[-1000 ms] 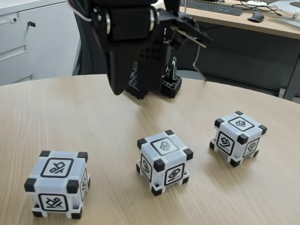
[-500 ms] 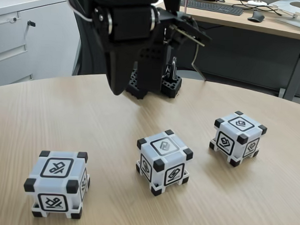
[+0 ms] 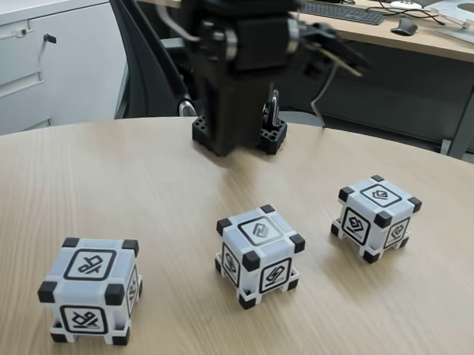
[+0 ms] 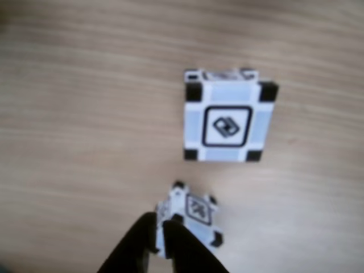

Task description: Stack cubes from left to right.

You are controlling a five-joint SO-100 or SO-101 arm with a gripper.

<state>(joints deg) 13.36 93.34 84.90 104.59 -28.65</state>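
Well, in the fixed view my arm (image 3: 242, 68) stands tall at the back of the round wooden table (image 3: 142, 189), a dark, smeared shape over its black base (image 3: 272, 137). I hold nothing. The three cubes sit in a loose row in front of me, well apart from each other and from me. The left cube (image 3: 90, 289) is nearest the camera, the middle cube (image 3: 259, 253) sits near the centre of the table, and the right cube (image 3: 375, 217) lies a little farther back. All three rest flat on the wood, each with black corners and a framed symbol on every face I can see.

In the other view I look down on the tabletop (the picture is soft). My gripper (image 4: 158, 222) comes in from the bottom edge as two black fingers (image 4: 182, 250) lying close side by side, with a thin slit between the tips. Whether they are fully pressed together I cannot tell, but nothing is caught in them. The upper cube (image 4: 227, 122) shows its top face squarely, clear of me. The lower cube (image 4: 196, 213) is turned at an angle and partly hidden behind my fingertips.

Behind the table are an office chair (image 3: 147, 71), a white cabinet (image 3: 45, 59) and a desk with a keyboard (image 3: 339, 9).
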